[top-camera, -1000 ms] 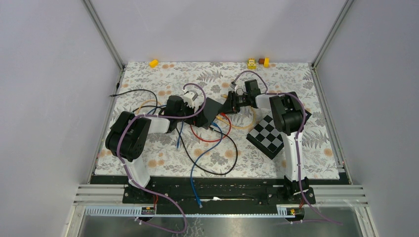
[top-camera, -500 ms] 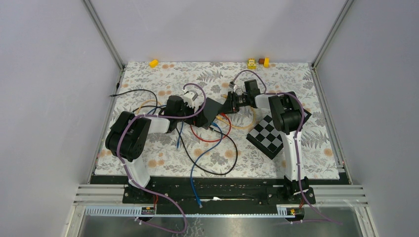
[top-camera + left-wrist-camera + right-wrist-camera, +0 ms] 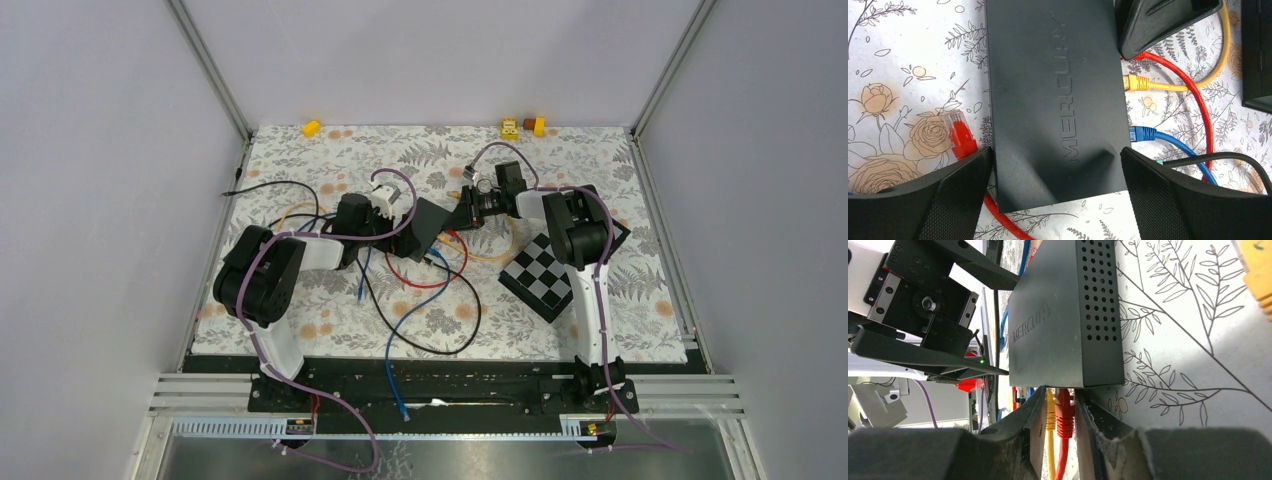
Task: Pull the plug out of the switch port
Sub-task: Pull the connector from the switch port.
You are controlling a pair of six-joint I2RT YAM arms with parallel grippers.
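Grey walls (image 3: 420, 60), floral tabletop (image 3: 300, 160) (aluminium-framed)

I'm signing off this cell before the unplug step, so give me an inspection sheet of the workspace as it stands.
Surface: floral cloth covers the table.
Job's things: black switch lies flat; red plug sits at its port.
Clutter: checkered block on the right; yellow blocks at the far edge; loose red connector beside the switch.
Grippers: left gripper straddles the switch, open; right gripper straddles the red plug, grip unclear.
Cables: yellow plug and blue plug also at ports; black cable trails nearby.
Surroundings: plain grey walls; nothing else seen.
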